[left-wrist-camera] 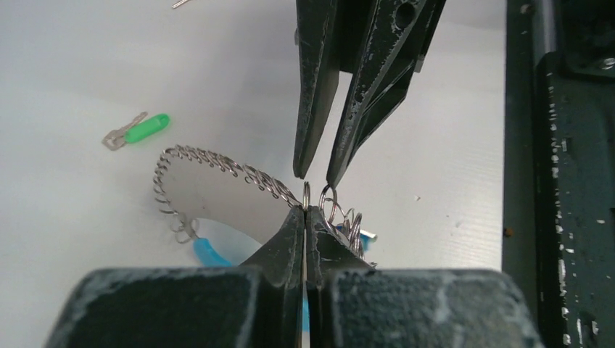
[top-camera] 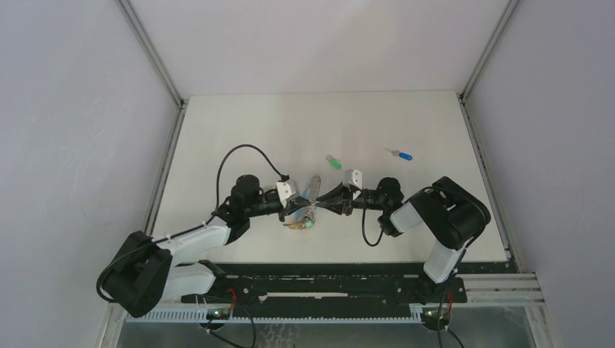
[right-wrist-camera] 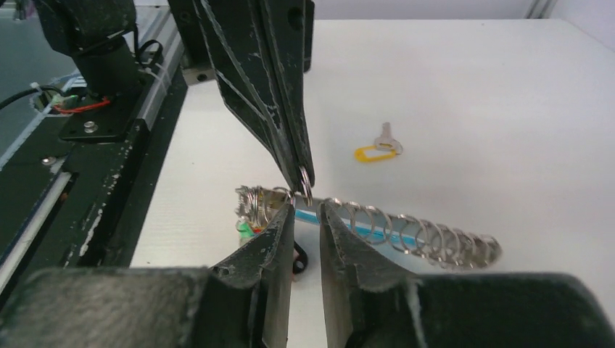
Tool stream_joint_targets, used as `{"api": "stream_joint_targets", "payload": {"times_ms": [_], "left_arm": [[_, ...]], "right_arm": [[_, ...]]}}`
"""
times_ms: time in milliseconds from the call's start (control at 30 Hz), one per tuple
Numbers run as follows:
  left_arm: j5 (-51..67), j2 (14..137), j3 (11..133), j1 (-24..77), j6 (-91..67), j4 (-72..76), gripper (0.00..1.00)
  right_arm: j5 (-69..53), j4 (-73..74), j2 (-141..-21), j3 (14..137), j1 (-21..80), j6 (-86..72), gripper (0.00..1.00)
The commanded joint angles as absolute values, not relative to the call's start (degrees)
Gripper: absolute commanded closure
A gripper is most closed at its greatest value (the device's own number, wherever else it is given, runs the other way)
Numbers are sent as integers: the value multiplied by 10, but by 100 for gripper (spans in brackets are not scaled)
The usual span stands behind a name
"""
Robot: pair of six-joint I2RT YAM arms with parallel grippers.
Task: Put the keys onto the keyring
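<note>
Coiled silver keyring (left-wrist-camera: 217,161) with its turquoise sleeve sits centre of the overhead view, one small end loop pinched up off the table. Green key (top-camera: 333,162) lies flat just above it, blue key (top-camera: 400,154) further right, and yellow key (right-wrist-camera: 377,151) flat, well apart.

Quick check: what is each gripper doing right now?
Left gripper: closed, pinching a small silver wire ring of the coiled silver keyring.
Right gripper: fingers slightly open, holding nothing.
</note>
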State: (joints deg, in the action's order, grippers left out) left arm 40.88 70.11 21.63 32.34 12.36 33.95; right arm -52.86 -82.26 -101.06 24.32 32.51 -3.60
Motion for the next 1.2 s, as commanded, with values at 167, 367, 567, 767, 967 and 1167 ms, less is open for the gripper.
{"api": "stream_joint_targets", "payload": {"times_ms": [167, 367, 567, 767, 967, 1167], "left_arm": [[195, 655, 393, 398, 228, -1, 100], [106, 708, 525, 456, 258, -215, 100], [34, 748, 613, 473, 268, -340, 100], [41, 744, 598, 482, 269, -320, 100], [65, 731, 583, 487, 277, -289, 100], [84, 712, 569, 490, 291, -275, 100]], "right_arm": [[-519, -676, -906, 231, 300, 64, 76], [-522, -691, -898, 225, 296, 73, 76], [-529, -775, -917, 212, 288, 42, 78], [-529, -816, -916, 208, 281, 8, 78], [-484, -818, -921, 223, 306, -8, 77], [-452, -816, -955, 247, 321, -37, 77]]}}
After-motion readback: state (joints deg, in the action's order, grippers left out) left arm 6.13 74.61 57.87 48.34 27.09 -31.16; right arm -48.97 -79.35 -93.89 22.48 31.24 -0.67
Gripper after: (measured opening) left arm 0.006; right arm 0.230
